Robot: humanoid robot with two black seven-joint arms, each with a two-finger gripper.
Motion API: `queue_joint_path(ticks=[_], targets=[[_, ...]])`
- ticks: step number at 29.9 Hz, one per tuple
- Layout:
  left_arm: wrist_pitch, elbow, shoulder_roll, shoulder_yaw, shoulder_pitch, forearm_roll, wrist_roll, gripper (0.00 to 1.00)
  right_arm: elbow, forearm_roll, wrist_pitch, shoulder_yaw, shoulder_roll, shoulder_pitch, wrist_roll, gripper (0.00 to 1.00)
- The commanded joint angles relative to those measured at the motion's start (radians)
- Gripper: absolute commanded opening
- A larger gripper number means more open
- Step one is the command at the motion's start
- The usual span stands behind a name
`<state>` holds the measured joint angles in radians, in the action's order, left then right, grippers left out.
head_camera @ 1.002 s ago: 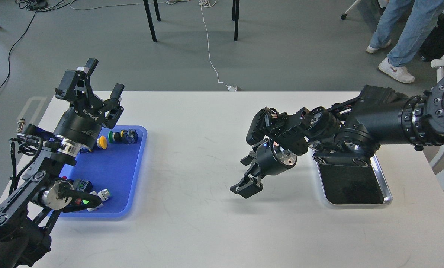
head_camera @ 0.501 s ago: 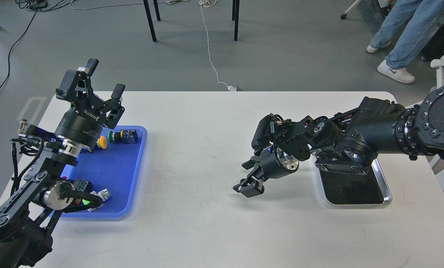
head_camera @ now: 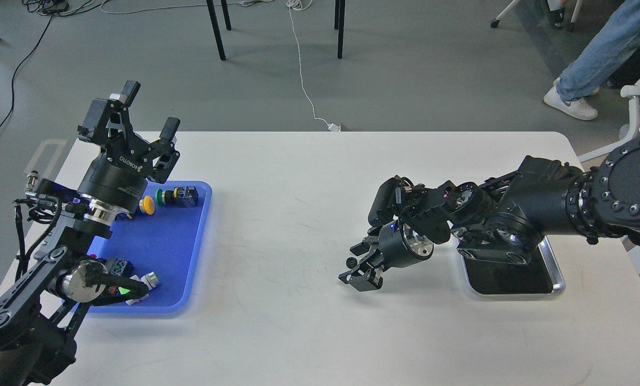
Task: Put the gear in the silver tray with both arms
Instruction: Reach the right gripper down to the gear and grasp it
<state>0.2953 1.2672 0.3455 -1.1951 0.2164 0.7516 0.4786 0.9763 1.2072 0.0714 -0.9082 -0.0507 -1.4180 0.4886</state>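
My right gripper (head_camera: pixel 361 271) hangs low over the white table, left of the silver tray (head_camera: pixel 559 283). Its fingers are still apart, closing around a small black toothed gear (head_camera: pixel 350 262). The tray has a shiny rim and a black inner surface; my right forearm covers its far part. My left gripper (head_camera: pixel 149 110) is raised above the far end of the blue tray (head_camera: pixel 164 252). Its two fingers are spread wide apart with nothing between them.
The blue tray holds a yellow button (head_camera: pixel 147 204), a green-and-black switch (head_camera: pixel 178 196) and several small parts near my left elbow (head_camera: pixel 132 279). Chair legs and cables are on the floor beyond the table. A person's legs (head_camera: pixel 593 59) are at the far right.
My right arm has sunk lower and its gripper has drawn a little right, toward the silver tray, and turned. My left gripper has barely moved. The person has stepped further right.
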Motion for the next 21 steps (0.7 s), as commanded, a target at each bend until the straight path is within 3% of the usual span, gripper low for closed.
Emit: queue_joint_path(ticks=[1, 6, 21], targets=[[0.001, 0.000, 0.001, 0.000, 0.000, 0.000, 0.000, 0.98, -0.002, 0.000, 0.002, 0.000, 0.000, 0.004, 0.000, 0.65], [0.001, 0.003, -0.002, -0.004, 0.000, 0.000, 0.000, 0.98, -0.028, 0.002, 0.002, 0.000, 0.006, 0.014, 0.000, 0.46], [0.001, 0.009, -0.005, -0.018, -0.008, -0.002, -0.002, 0.98, -0.039, 0.003, 0.001, -0.001, 0.022, 0.014, 0.000, 0.16]])
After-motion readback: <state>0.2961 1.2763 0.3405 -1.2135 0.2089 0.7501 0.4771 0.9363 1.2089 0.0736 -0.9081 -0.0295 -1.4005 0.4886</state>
